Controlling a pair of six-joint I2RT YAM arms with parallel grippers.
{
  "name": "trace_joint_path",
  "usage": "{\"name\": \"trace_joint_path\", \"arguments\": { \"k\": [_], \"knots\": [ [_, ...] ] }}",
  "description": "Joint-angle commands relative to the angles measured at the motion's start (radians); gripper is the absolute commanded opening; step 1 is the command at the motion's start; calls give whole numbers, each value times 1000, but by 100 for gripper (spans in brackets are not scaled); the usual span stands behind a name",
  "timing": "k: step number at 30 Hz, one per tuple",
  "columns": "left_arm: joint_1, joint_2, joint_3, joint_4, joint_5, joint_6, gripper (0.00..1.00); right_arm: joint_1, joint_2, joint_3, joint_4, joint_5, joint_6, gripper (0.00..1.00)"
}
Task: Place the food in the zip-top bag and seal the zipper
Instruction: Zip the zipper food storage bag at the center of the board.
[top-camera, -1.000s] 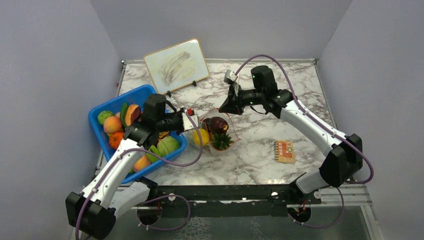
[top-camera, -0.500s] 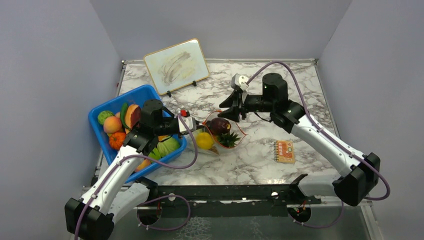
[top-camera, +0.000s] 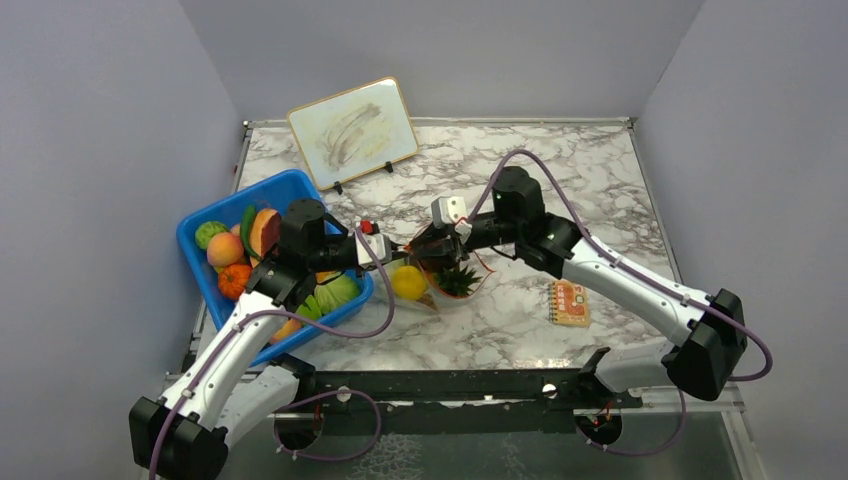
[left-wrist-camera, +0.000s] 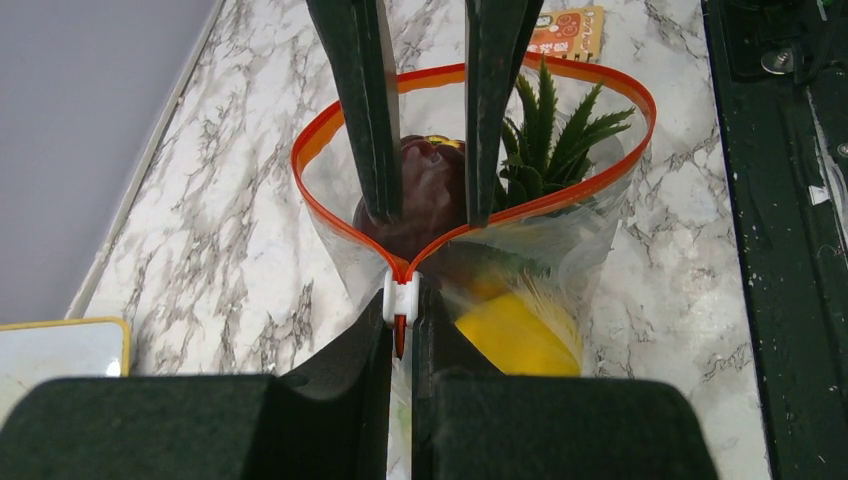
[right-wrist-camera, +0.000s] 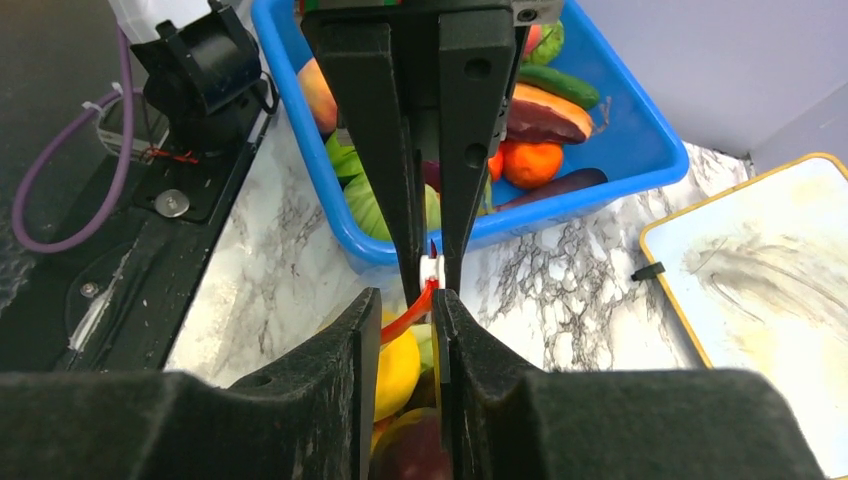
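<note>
My left gripper (left-wrist-camera: 400, 335) is pinched on the end of the zipper (left-wrist-camera: 312, 150), just behind the white slider (left-wrist-camera: 400, 298). The zip-top bag (left-wrist-camera: 590, 230) gapes wide on the marble table (left-wrist-camera: 250, 150). Inside I see a purple fruit (left-wrist-camera: 425, 190), spiky green leaves (left-wrist-camera: 550, 130) and a yellow fruit (left-wrist-camera: 510, 335). The right gripper (left-wrist-camera: 432, 210) hangs at the mouth, fingers parted.

Looks down from high above the near edge over the whole table (top-camera: 600, 170). From the left wrist, faces right, close on the bag (left-wrist-camera: 590, 225). From the right wrist, faces left toward the tub (right-wrist-camera: 640, 150). Overlaps at the bag.
</note>
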Motion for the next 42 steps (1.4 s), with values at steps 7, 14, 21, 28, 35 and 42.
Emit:
{"name": "trace_joint_path", "arguments": {
  "k": [7, 14, 21, 28, 35, 42],
  "knots": [
    [4, -38, 32, 32, 64, -11, 0, 87, 65, 34, 38, 134, -96, 30],
    [4, -49, 27, 16, 60, 5, 2, 105, 85, 43, 67, 186, -103, 32],
    [5, -57, 23, 9, 61, 16, 0, 108, 101, 56, 27, 214, -131, 32],
    [4, -58, 20, 3, 60, 29, 0, 108, 81, 29, 65, 286, -125, 37],
    [4, -56, 28, -9, 63, 36, 0, 108, 110, 56, 8, 271, -131, 20],
    [4, -82, 28, -36, 10, 39, 17, 108, 83, 18, 31, 334, -126, 1]
  ]
}}
